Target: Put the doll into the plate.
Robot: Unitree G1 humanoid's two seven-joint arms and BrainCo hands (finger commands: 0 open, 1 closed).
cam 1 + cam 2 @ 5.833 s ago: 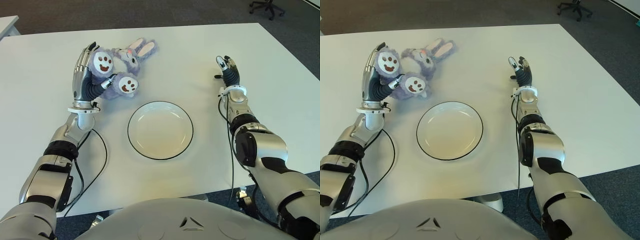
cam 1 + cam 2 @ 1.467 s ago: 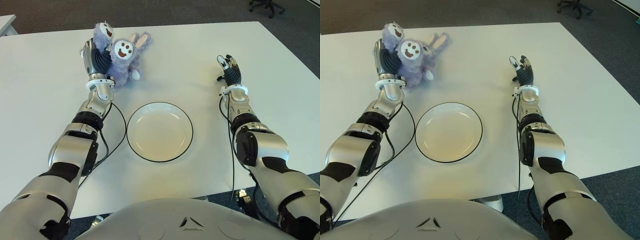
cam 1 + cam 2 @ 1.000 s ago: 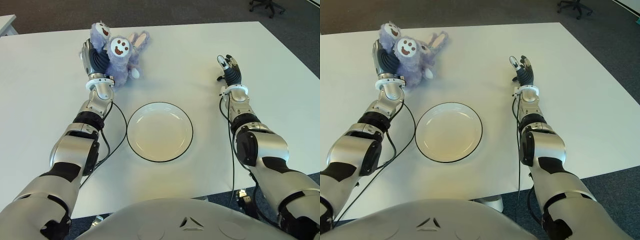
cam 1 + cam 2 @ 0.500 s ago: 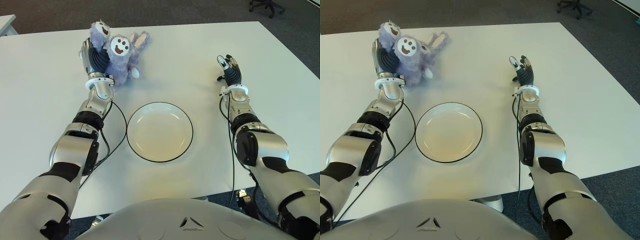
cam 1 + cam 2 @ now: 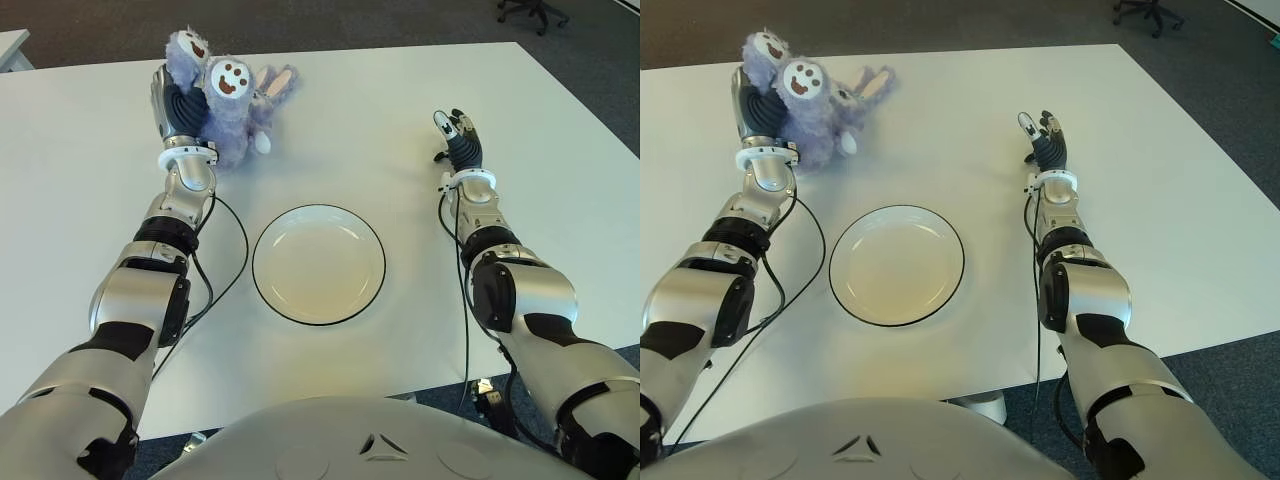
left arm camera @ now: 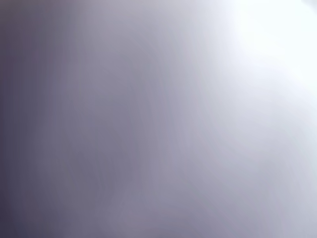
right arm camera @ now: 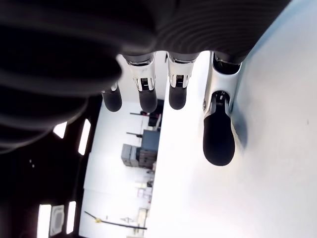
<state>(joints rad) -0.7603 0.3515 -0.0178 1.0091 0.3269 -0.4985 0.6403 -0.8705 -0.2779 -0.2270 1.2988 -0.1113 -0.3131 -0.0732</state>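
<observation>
L hand [image 5: 180, 105] clamped on doll [image 5: 232, 105], lifted; next: carry over to plate [image 5: 318, 263]; R hand [image 5: 458, 140] idle, fingers apart

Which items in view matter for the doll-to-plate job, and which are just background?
Job:
- doll, purple plush, gripped by the left robot hand at the table's far left
- plate, empty, centre of table

Just there:
- right robot hand, fingers extended, holding nothing, right of the plate
- white table
- office chair on the floor beyond
</observation>
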